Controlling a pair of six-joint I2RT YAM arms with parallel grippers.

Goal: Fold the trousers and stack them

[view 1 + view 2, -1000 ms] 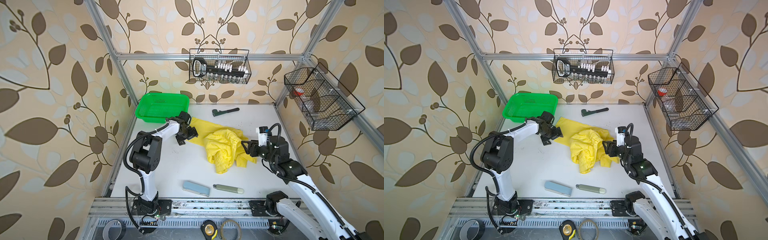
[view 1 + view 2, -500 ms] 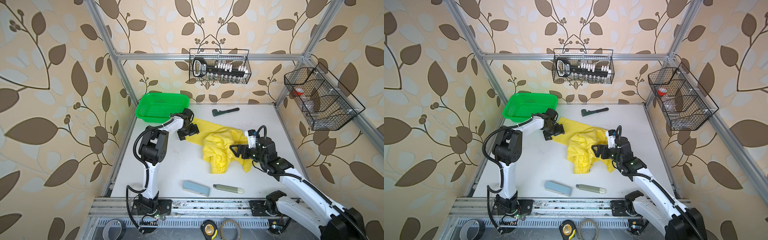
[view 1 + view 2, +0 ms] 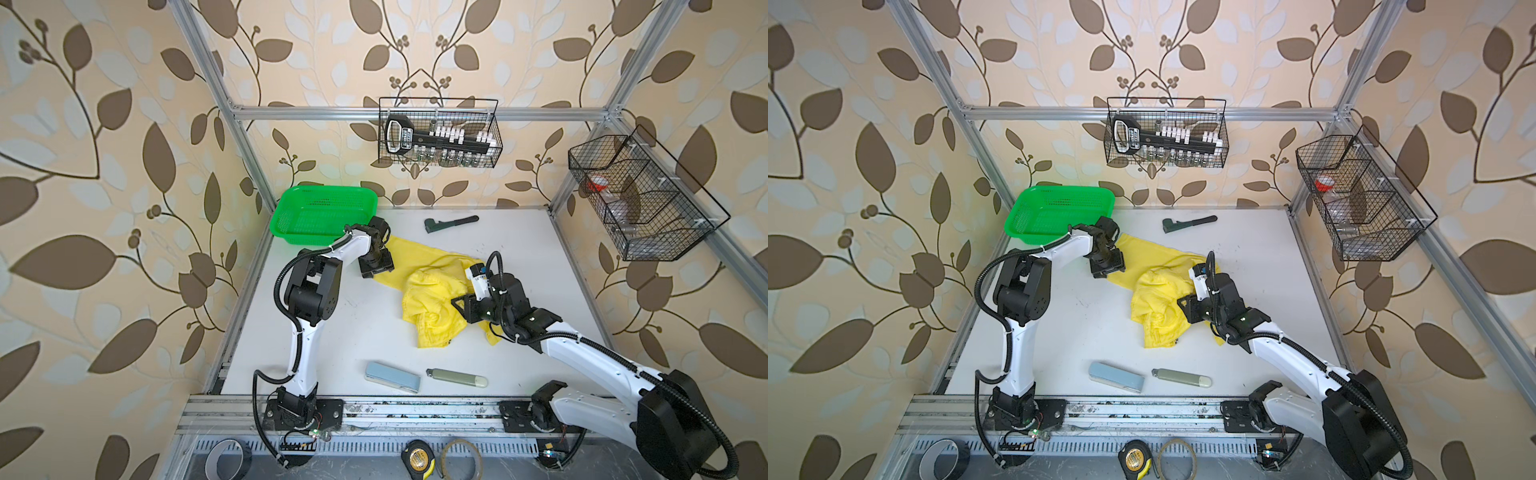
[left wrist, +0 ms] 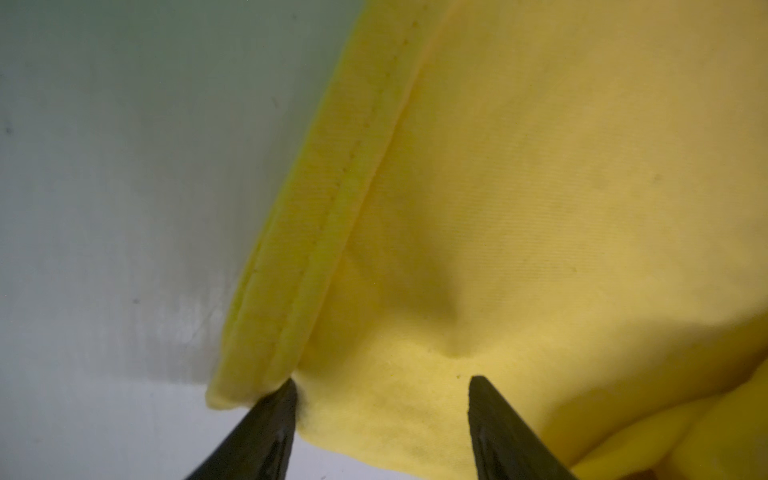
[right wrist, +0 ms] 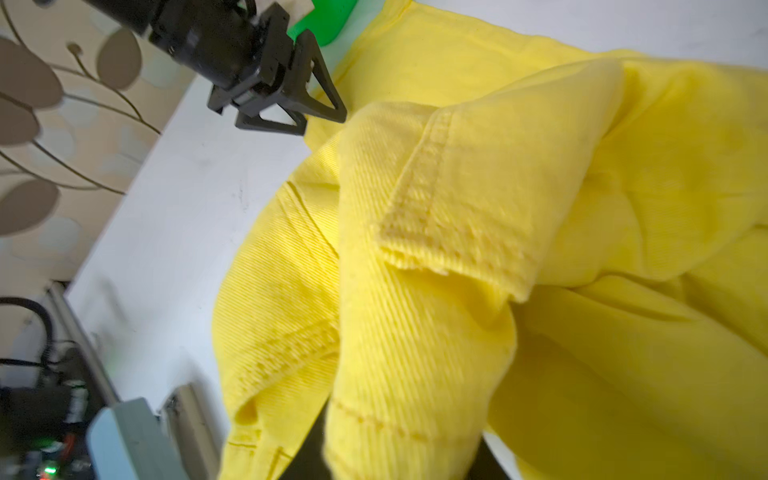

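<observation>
Trousers (image 3: 432,299) lie crumpled between tools: hem (image 4: 316,232) beneath spread left tool (image 4: 382,384), opposite end pinched by right tool (image 3: 457,302).

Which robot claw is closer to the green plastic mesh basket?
Left. The left gripper hangs just off a corner of the green plastic mesh basket, at the edge of the yellow cloth trousers. The right gripper is farther away, across the crumpled heap.
</observation>
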